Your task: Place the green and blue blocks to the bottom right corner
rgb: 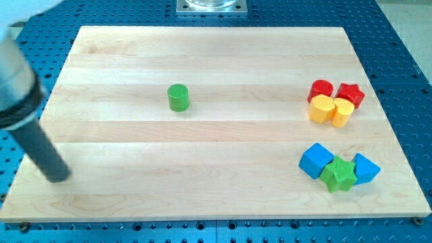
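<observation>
My tip [59,177] at board's [202,54] left edge, touching nothing; green cylinder [178,98] well apart.

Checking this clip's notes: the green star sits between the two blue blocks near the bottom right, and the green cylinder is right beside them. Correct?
Not quite. The green star does sit between the two blue blocks, but the green cylinder stands alone, far off toward the view's left, near the board's middle. The camera view shows it. My tip is at the left edge.
</observation>
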